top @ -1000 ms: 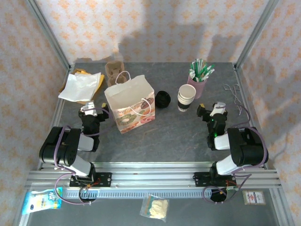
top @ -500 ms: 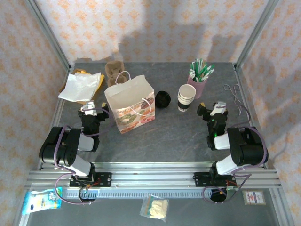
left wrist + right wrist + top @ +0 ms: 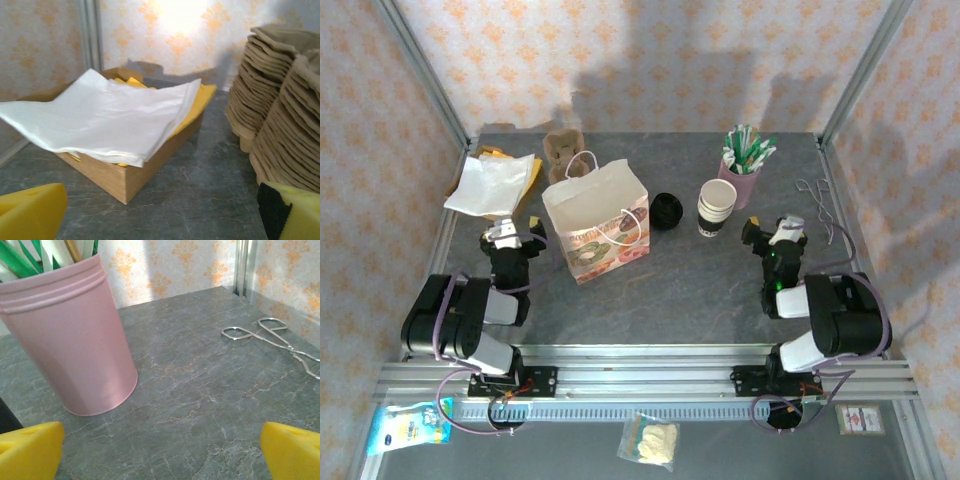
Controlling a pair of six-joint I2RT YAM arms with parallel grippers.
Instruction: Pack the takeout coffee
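White paper cups [image 3: 717, 207] with a dark lower band stand right of centre, rims stacked and the top bare. A round black lid [image 3: 666, 210] lies on the table just left of them. A cup with the lid on it is out of view. My left gripper [image 3: 503, 237] sits low at the left, open, its yellow pads [image 3: 30, 210] wide apart over bare table [image 3: 200, 185]. My right gripper [image 3: 775, 232] rests right of the cups, open too, with nothing between its pads [image 3: 292, 447].
A printed paper bag [image 3: 597, 220] stands open at centre left. Behind it is a stack of brown pulp trays [image 3: 280, 100]. A cardboard box of white napkins [image 3: 107, 115] lies far left. The pink cup of straws [image 3: 67, 335] and metal tongs [image 3: 272, 337] are at the right.
My left gripper has shifted a little to the left. The right gripper has barely moved. The cups, lid and bag stay put.
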